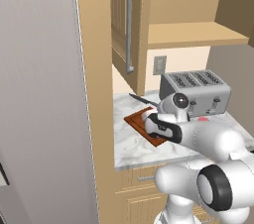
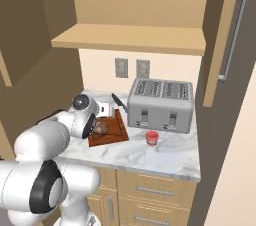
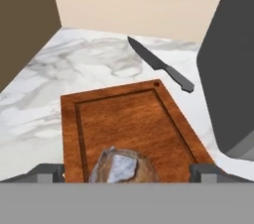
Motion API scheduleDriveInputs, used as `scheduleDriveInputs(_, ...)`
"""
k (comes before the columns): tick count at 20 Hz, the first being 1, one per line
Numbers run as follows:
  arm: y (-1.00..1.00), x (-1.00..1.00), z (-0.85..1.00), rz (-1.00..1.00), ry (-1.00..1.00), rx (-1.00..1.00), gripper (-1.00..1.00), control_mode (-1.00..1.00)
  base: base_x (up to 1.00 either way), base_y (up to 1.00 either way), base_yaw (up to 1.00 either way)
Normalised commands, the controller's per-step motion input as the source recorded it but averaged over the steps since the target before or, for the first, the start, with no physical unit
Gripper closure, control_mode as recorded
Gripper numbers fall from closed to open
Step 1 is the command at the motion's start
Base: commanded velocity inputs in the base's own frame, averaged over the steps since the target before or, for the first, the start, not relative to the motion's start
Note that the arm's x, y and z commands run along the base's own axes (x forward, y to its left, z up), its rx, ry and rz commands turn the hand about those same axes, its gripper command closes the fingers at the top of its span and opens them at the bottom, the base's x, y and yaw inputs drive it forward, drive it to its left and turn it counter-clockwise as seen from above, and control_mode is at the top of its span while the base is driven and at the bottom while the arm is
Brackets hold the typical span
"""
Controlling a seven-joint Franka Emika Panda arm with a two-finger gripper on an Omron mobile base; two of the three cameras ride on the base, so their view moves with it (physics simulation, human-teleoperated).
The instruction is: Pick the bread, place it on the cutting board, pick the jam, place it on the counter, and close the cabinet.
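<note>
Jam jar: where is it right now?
In the right base view the jam stands on the counter just in front of the toaster, right of the cutting board.

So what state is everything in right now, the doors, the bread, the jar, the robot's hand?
cabinet: doors open, shelf bare.
bread: lying on the cutting board, between the fingers.
gripper: open, fingers wide on either side of the bread.
jam: upright on the counter, lid on, before the toaster.
knife: flat on the counter behind the board.
</note>
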Motion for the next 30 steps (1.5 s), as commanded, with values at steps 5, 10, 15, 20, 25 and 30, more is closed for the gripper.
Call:
scheduleDriveInputs(5,0.0,-0.08,0.18,0.0,-0.06,0.0,-1.0,-1.0,0.0,0.0,0.0)
scheduleDriveInputs(10,0.0,-0.09,0.22,0.0,-0.08,0.0,-1.0,-1.0,0.0,0.0,0.0)
scheduleDriveInputs(15,0.0,-0.12,0.23,0.0,-0.11,0.0,-1.0,-1.0,0.0,0.0,0.0)
scheduleDriveInputs(20,0.0,-0.13,0.16,0.0,-0.11,0.0,-1.0,-1.0,0.0,0.0,0.0)
scheduleDriveInputs(25,0.0,-0.15,0.12,0.0,-0.11,0.0,-1.0,-1.0,0.0,0.0,0.0)
scheduleDriveInputs(30,0.0,-0.17,0.11,0.0,-0.11,0.0,-1.0,-1.0,0.0,0.0,0.0)
